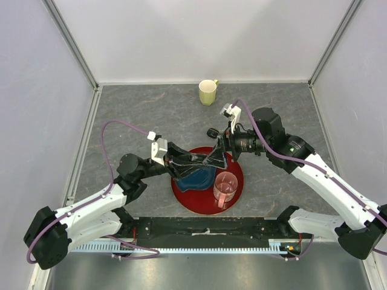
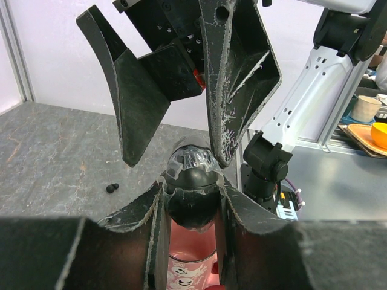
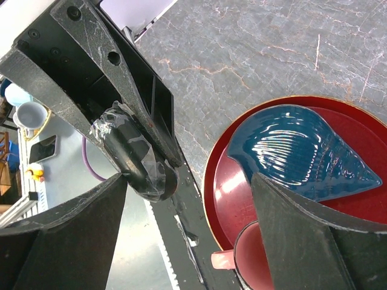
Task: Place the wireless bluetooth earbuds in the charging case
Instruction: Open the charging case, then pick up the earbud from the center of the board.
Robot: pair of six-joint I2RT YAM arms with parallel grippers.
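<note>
**Earbuds** (image 2: 112,188): two tiny black pieces are visible, lying loose and close together on the grey table (image 1: 139,115). They are well apart from the case, and none is seated in it. No others can be made out.

**Charging case** (image 2: 193,181): a black, pebble-shaped item wrapped in crinkled clear film. It is held off the table above the red plate. Whether its lid is up or down cannot be told.

**Left gripper** (image 2: 193,194): its fingers are pressed in on the lower half of the case, pinching it from both sides, with the case's rounded top sticking out beyond the tips.

**Right gripper** (image 3: 190,181): its fingers are spread wide and hold nothing. It faces the left gripper from the opposite side. In the left wrist view one scuffed finger (image 2: 233,90) ends right at the case's top; contact cannot be confirmed.

**Red plate** (image 1: 181,194): round, at the near middle of the table, beneath both grippers.

**Blue dish** (image 3: 302,151): glossy, ribbed and shell-shaped, resting on the plate.

**Pink cup** (image 1: 225,188): opaque, standing upright on the plate just beside the dish.

**Yellow mug** (image 1: 208,92): upright at the far edge of the table, well apart from the rest.
</note>
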